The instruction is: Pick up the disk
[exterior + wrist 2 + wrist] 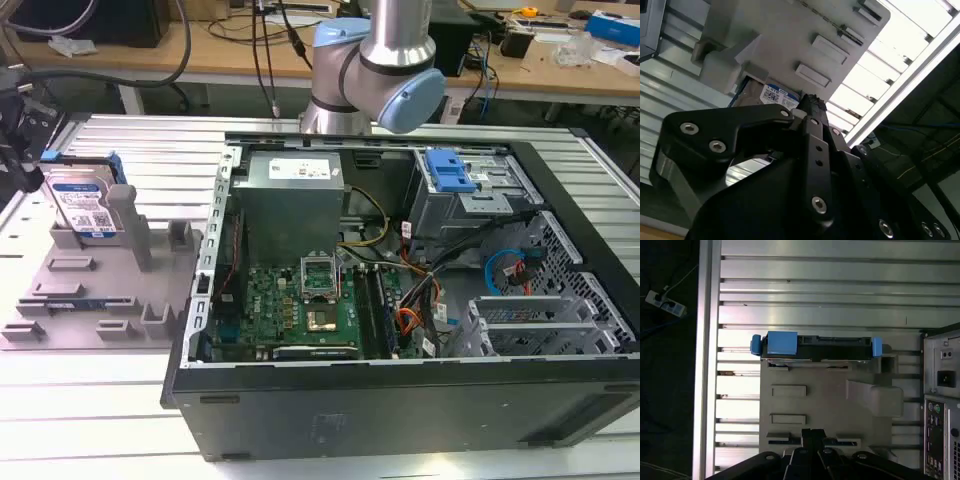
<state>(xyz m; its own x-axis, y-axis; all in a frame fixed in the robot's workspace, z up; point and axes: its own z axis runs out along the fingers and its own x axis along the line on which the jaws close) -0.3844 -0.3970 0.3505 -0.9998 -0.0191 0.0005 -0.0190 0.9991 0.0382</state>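
The disk (85, 205) stands on edge in a grey fixture (100, 300) at the exterior view's left. It is silver, with a white-and-blue label and blue side rails. In the first wrist view its top edge (815, 347) runs across the fixture (830, 400), with blue rail ends at both sides. My black gripper (22, 150) hangs at the exterior view's far left, just beside and above the disk, apart from it. Its fingertips (812, 434) look pressed together with nothing between them. The second wrist view shows the gripper body (807, 107) close to the disk's label (776, 95).
An open computer case (200, 300) fills the middle and the exterior view's right, holding a grey power-supply box (290, 200), a motherboard (300, 300) and a blue caddy (448, 170). The case's rear panel (942, 405) sits beside the fixture. The slatted aluminium table (150, 140) surrounds everything.
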